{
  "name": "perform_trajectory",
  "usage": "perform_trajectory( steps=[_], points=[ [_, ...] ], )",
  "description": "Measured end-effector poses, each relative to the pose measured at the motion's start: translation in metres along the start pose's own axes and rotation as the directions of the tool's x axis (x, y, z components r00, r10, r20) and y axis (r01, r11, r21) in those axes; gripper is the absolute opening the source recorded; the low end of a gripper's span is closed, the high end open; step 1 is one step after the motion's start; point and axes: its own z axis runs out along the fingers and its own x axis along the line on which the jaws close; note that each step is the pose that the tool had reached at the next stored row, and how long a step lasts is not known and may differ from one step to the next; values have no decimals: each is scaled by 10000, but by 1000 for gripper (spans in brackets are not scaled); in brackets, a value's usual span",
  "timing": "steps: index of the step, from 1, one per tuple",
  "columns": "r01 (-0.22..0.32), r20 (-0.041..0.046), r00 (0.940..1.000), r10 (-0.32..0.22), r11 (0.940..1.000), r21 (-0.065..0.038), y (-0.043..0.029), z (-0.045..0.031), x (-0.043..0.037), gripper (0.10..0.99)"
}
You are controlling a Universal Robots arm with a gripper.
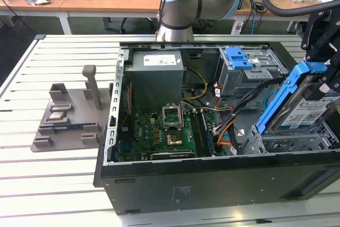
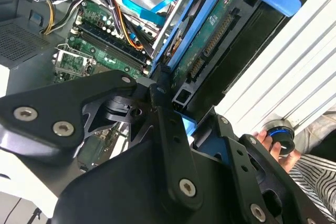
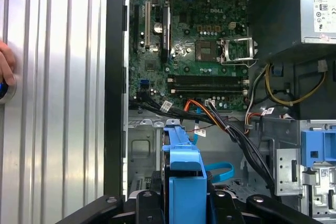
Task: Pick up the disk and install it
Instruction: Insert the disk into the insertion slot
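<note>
Finding: the tool (image 1: 321, 73) is gripping the disk (image 1: 300, 107) by the upper end of its blue carrier. In the second wrist view the fingers (image 2: 165, 124) are sitting closed against the carrier's frame, with nothing else in the grasp.

The disk is hanging tilted over the corner of the case (image 1: 212, 184) at the exterior view's right. Its lower end is pointing down toward the metal bay (image 1: 289, 142) inside that corner. I cannot tell whether that end is touching the bay.

In my judgement the tilt is serving to lead the carrier's low edge into the bay first. The grip at the high end is leaving the entering end free of the fingers.

The cables (image 1: 234, 126) are running inside the case between the board (image 1: 159, 131) and the bay, near the disk. They are presenting a snag risk.

The case is lying open on its side on the slatted counter (image 1: 53, 184), giving access from above. A grey fixture (image 1: 66, 115) is lying on the counter outside the case, on the side away from the disk.

A person's hand (image 2: 286, 159) is resting on a round knob (image 2: 279, 132) on the counter, outside the case wall nearest the disk.
</note>
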Motion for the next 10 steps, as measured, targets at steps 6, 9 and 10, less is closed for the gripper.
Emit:
perform_trajectory(
  steps=[6,9,10],
  points=[
    [0,-2,10000,0,10000,0,-9,158,10,365],
    [0,-1,10000,0,10000,0,-12,224,14,365],
    [-1,-2,10000,1,10000,0,-14,246,16,365]
  ],
)
